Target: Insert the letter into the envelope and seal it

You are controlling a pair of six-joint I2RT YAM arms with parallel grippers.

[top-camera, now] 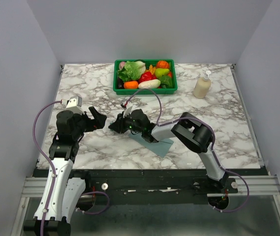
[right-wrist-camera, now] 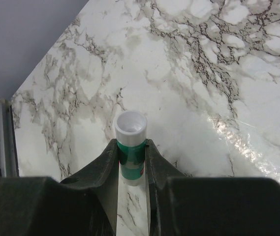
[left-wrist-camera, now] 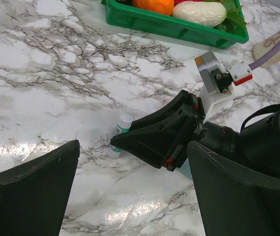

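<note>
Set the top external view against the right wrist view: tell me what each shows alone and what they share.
Only the top external view: the open left gripper, the envelope lying partly under the right arm, and a green tray of vegetables and a bottle at the far side. Only the right wrist view: a glue stick with a white cap and green label, clamped in the right gripper; from above I cannot make it out. Both: the right gripper and the marble table.
</note>
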